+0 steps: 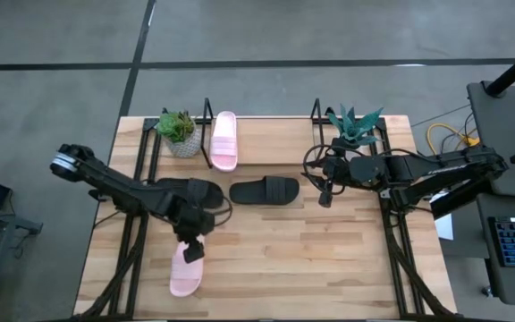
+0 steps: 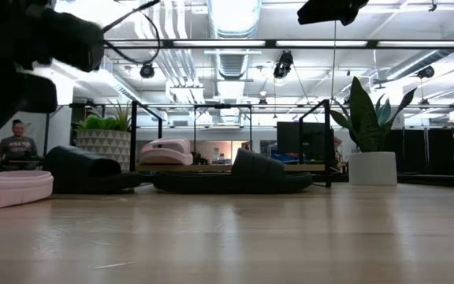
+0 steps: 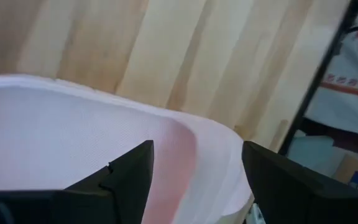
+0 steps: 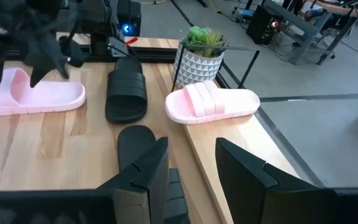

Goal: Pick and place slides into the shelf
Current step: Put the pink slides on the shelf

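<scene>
At the near left of the table, the left gripper (image 1: pixel 190 249) hangs right over a pink slide (image 1: pixel 186 271), claw spread wide with nothing in it, one finger (image 3: pixel 126 180) to each side of the sole's rim. To do this well, I'd say it should drop straight down and close across the width near the strap, so the slide lifts level for the carry to the shelf (image 1: pixel 206 112) at the far edge. One pink slide (image 1: pixel 224 140) already sits there, beside a small potted plant (image 1: pixel 178 131). A black slide (image 1: pixel 265 191) lies mid-table, with another black slide (image 4: pixel 127 96) just left of it, partly under the left arm. The right gripper (image 1: pixel 325 193) waits by the mid-table black slide, claw only slightly open, holding nothing; a taller plant (image 1: pixel 356 126) stands far right. No brand, label or readable writing shows on any slide.
</scene>
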You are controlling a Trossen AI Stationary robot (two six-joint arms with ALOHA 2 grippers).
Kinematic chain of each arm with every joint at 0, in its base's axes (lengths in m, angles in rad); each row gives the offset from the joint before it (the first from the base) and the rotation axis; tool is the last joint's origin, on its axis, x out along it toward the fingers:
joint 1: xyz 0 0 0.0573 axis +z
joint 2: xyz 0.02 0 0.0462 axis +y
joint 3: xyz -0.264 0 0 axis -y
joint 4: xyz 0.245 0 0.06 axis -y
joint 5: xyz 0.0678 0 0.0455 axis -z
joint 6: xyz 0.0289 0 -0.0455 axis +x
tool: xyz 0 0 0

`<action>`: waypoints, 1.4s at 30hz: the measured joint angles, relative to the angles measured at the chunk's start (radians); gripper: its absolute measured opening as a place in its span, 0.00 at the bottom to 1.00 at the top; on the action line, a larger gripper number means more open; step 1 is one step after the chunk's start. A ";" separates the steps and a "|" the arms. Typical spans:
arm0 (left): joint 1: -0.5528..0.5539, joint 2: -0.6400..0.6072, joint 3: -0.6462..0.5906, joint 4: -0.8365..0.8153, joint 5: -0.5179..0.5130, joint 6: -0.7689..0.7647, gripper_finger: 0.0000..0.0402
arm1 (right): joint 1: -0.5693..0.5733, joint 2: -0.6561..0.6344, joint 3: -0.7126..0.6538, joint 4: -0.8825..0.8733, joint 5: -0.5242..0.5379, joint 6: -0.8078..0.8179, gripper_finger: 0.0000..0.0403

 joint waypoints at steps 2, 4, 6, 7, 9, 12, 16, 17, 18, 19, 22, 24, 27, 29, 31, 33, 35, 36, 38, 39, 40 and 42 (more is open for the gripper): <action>-0.014 0.037 0.000 0.000 0.003 -0.005 0.56 | 0.000 0.000 0.000 0.001 0.000 0.000 0.30; -0.018 0.073 0.000 0.003 0.031 -0.026 0.56 | 0.000 0.000 0.000 0.001 0.000 0.000 0.31; -0.019 0.109 0.000 0.007 0.092 -0.045 0.56 | 0.000 0.000 0.000 0.001 0.000 0.000 0.30; -0.019 0.123 0.000 0.012 0.121 -0.049 0.56 | 0.000 0.000 0.000 0.001 0.000 0.000 0.30; -0.021 0.150 0.000 0.010 0.146 -0.051 0.56 | 0.000 0.000 0.000 0.001 0.000 0.000 0.31; -0.023 0.182 0.000 0.019 0.173 -0.050 0.56 | 0.000 0.000 0.000 0.001 0.000 0.000 0.31; -0.023 0.215 0.000 0.035 0.229 -0.046 0.56 | 0.000 0.000 0.000 0.001 0.000 0.000 0.31; -0.023 0.220 0.000 0.036 0.243 -0.036 0.56 | 0.000 0.000 0.000 0.001 0.000 0.000 0.30; -0.023 0.225 0.000 0.035 0.260 -0.021 0.56 | 0.000 0.000 0.000 0.001 0.000 0.000 0.30; -0.024 0.228 0.000 0.035 0.266 -0.006 0.55 | 0.000 0.000 0.000 0.001 0.000 0.000 0.31; -0.025 0.230 0.000 0.045 0.271 0.066 0.49 | 0.000 0.000 0.000 0.001 0.000 -0.001 0.30; -0.025 0.228 0.000 0.062 0.274 0.088 0.42 | 0.000 0.000 0.000 0.001 0.000 0.000 0.30; -0.025 0.227 0.000 0.074 0.276 0.106 0.28 | 0.000 0.000 0.000 0.001 0.000 -0.001 0.30; -0.025 0.226 0.000 0.076 0.279 0.110 0.19 | 0.000 0.000 0.000 0.001 0.000 0.000 0.30; -0.025 0.226 0.000 0.077 0.285 0.110 0.09 | 0.000 0.000 0.000 0.001 0.000 -0.001 0.30; -0.025 0.226 0.000 0.079 0.298 0.111 0.03 | 0.000 0.000 0.000 0.001 0.000 0.000 0.31; -0.025 0.226 0.000 0.080 0.306 0.111 0.02 | 0.000 0.000 0.000 0.001 0.000 0.000 0.30; -0.025 0.226 0.001 0.079 0.310 0.110 0.02 | 0.000 0.000 0.000 0.001 0.000 -0.001 0.30; -0.025 0.225 0.009 0.075 0.313 0.109 0.01 | 0.000 0.000 0.000 0.001 0.000 0.000 0.30; -0.025 0.221 0.016 0.073 0.317 0.109 0.01 | 0.000 0.000 0.000 0.001 0.000 0.000 0.30; -0.025 0.216 0.025 0.070 0.317 0.109 0.01 | 0.000 0.000 0.000 0.001 0.000 -0.001 0.30; -0.025 0.203 0.048 0.056 0.314 0.108 0.00 | 0.000 0.000 0.000 0.001 0.000 0.000 0.30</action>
